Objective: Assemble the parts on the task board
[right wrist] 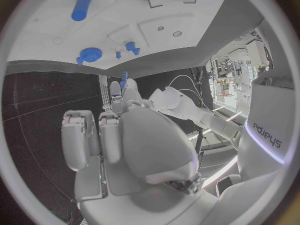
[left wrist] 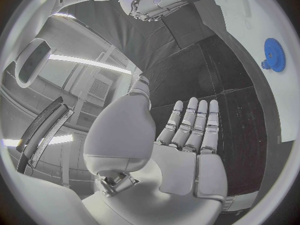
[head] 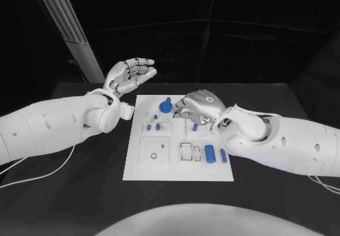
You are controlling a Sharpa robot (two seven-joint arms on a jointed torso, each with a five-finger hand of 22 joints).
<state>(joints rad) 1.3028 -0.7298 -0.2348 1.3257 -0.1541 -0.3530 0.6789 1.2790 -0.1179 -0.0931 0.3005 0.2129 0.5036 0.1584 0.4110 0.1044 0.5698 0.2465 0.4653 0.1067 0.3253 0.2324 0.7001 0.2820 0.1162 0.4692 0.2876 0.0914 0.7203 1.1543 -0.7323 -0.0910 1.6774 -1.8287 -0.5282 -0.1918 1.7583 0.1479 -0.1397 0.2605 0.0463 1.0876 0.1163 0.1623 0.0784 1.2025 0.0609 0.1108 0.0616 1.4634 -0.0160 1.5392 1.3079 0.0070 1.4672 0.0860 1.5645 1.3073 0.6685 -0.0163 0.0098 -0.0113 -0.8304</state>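
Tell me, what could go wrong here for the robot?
The right hand pinches a small blue peg at its fingertips above the task board; so slim a hold could slip. Lowering, its fingers might knock the blue gear close beside them. The left hand is raised and open, too far to help.

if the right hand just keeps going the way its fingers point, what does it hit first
Probably the blue gear on the task board: the right hand points leftward at it, holding a small blue part. Height above the board is unclear.
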